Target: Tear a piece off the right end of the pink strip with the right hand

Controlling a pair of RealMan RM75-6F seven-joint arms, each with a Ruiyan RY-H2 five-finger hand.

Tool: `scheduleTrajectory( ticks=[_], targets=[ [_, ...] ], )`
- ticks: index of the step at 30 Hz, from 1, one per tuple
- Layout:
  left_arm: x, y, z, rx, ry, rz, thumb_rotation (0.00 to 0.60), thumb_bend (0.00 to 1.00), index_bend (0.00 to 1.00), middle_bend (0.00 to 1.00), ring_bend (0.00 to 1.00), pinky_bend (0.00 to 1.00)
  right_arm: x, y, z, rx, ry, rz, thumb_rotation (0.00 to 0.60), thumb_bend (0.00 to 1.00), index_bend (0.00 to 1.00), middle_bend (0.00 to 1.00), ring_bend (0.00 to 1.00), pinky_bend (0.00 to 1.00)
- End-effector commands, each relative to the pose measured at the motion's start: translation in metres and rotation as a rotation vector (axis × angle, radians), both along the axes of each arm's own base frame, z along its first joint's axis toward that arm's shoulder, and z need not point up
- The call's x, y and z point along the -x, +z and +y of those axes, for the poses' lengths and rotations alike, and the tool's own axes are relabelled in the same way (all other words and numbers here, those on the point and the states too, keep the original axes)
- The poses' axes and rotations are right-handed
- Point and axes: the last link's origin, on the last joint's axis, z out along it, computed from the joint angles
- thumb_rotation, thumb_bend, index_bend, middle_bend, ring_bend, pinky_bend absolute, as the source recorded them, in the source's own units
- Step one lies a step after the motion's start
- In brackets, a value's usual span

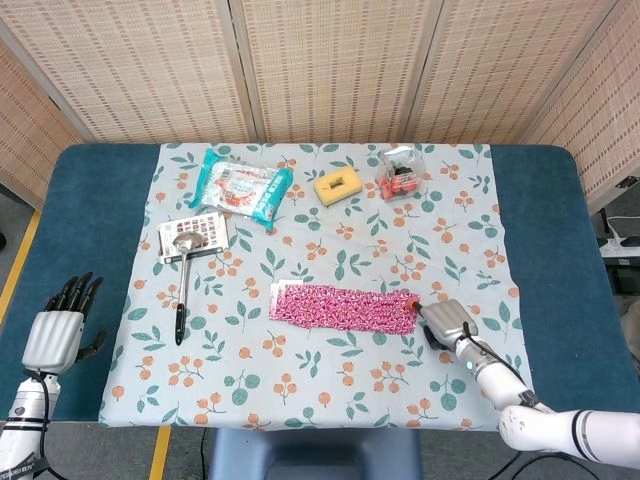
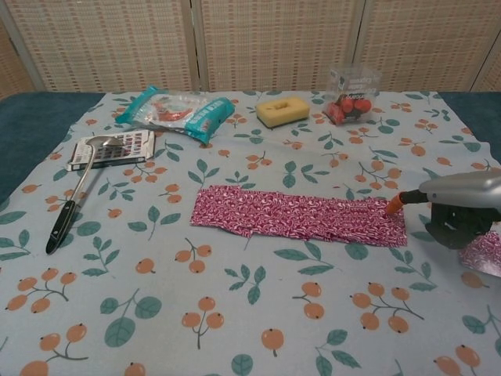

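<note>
The pink patterned strip (image 1: 343, 306) (image 2: 297, 215) lies flat across the middle of the floral cloth. My right hand (image 1: 447, 322) (image 2: 458, 204) sits low over the table just past the strip's right end. One orange fingertip (image 2: 394, 205) reaches the strip's upper right corner, and nothing is gripped. A small separate pink piece (image 2: 483, 252) lies on the cloth to the right, partly behind the hand; in the head view the hand covers it. My left hand (image 1: 55, 335) is held over the table's left side, fingers straight and empty.
A black-handled spoon (image 1: 182, 285) (image 2: 74, 192) rests on a printed card (image 1: 195, 232) at the left. Along the back lie a teal snack bag (image 1: 240, 188) (image 2: 176, 112), a yellow sponge (image 1: 337, 186) (image 2: 282, 110) and a clear bag of red items (image 1: 399, 174) (image 2: 352, 95).
</note>
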Motion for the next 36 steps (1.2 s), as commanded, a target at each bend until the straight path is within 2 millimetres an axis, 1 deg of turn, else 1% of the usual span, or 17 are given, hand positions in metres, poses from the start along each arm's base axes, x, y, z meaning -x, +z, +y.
scheduleTrajectory(
  ticks=[1, 8, 14, 18, 23, 30, 34, 36],
  targets=[
    [0.0, 0.0, 0.0, 0.001, -0.001, 0.001, 0.6, 0.31, 0.0, 0.0, 0.04, 0.25, 0.001, -0.005, -0.001, -0.014, -0.002, 0.015, 0.6, 0.69, 0.14, 0.83, 0.79, 0.66],
    [-0.001, 0.0, -0.001, 0.002, -0.002, 0.003, 0.6, 0.31, 0.0, 0.0, 0.04, 0.25, 0.005, -0.004, -0.007, 0.011, -0.021, 0.033, 0.6, 0.69, 0.14, 0.83, 0.79, 0.66],
    [-0.001, 0.0, -0.001, 0.001, 0.0, 0.003, 0.6, 0.31, 0.0, 0.0, 0.04, 0.25, 0.018, 0.006, -0.014, 0.069, -0.065, 0.053, 0.6, 0.69, 0.14, 0.83, 0.79, 0.66],
    [-0.001, 0.0, -0.001, 0.001, -0.001, 0.005, 0.6, 0.31, 0.0, 0.0, 0.04, 0.25, 0.032, 0.015, -0.019, 0.103, -0.109, 0.069, 0.6, 0.69, 0.14, 0.83, 0.79, 0.66],
    [-0.001, 0.0, 0.0, -0.001, 0.002, 0.006, 0.6, 0.31, 0.0, 0.0, 0.04, 0.25, 0.043, 0.028, -0.022, 0.138, -0.146, 0.076, 0.6, 0.69, 0.14, 0.83, 0.79, 0.66],
    [-0.001, 0.0, -0.001, -0.001, 0.001, 0.004, 0.6, 0.31, 0.0, 0.0, 0.04, 0.25, 0.058, 0.047, -0.023, 0.209, -0.171, 0.112, 0.6, 0.69, 0.14, 0.83, 0.79, 0.66],
    [-0.001, 0.0, 0.0, 0.0, 0.002, 0.006, 0.6, 0.31, 0.0, 0.0, 0.04, 0.25, 0.062, 0.058, -0.021, 0.272, -0.175, 0.109, 0.6, 0.69, 0.14, 0.83, 0.79, 0.66],
    [-0.001, -0.001, -0.001, 0.001, 0.003, 0.007, 0.6, 0.31, 0.0, 0.0, 0.04, 0.25, 0.058, 0.064, -0.014, 0.306, -0.148, 0.078, 0.6, 0.69, 0.13, 0.83, 0.78, 0.65]
  ],
)
